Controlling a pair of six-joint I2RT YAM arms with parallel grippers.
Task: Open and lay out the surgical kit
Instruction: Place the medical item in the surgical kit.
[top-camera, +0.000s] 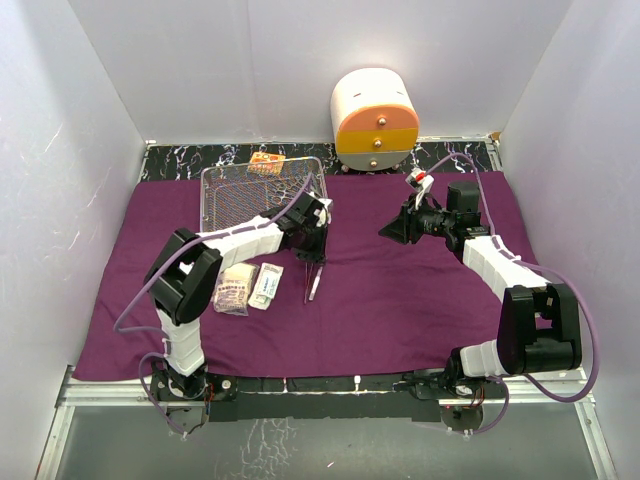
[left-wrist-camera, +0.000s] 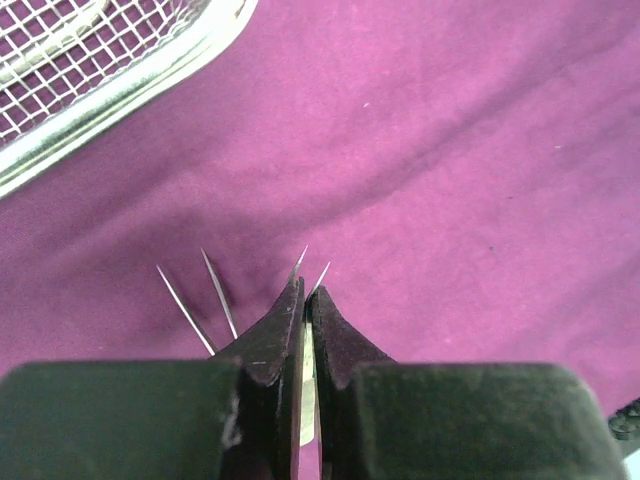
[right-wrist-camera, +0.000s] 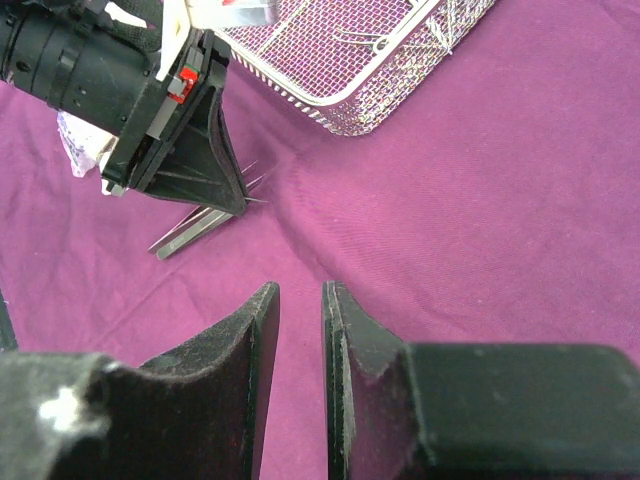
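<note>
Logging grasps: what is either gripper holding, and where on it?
The left gripper pinches tweezers along the shaft, just behind their two pointed tips. The right gripper holds nothing.

A large purple cloth (top-camera: 400, 300) lay spread flat across the middle of the frame. A rectangular silver wire-mesh tray (top-camera: 240, 200) sat on its upper-left part, with a small orange packet (top-camera: 265, 162) at the tray's far edge. Two small flat packets (top-camera: 250, 287) lay side by side left of centre, with thin silver tweezers (top-camera: 313, 287) just right of them. A second tweezers pair (left-wrist-camera: 307, 365) was pinched in the left gripper (left-wrist-camera: 306, 290), its tips over the cloth.
</note>
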